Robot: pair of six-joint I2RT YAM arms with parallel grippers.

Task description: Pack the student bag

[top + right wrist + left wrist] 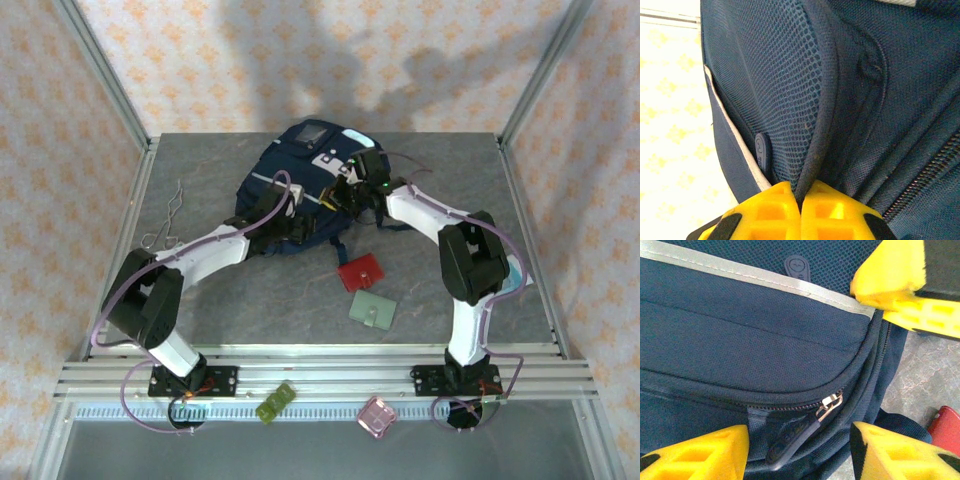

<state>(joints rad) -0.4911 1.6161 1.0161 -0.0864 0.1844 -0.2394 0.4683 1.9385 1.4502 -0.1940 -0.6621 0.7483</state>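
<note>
2 cropped left fingers (pixel 705 452) gape over the zip pull (pixel 792 439) — right fingers (pixel 777 212) pinch a student bag (pixel 900 90) seam (pixel 813 150).

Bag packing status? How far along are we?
Done: nothing looks packed; the red wallet and green wallet lie on the table near the student bag. In hand: the right hand is shut on a bag seam by the mesh pocket; the left hand is open over the zipper pull, zip apparently shut. Left: open the bag, load the items, close it.
</note>
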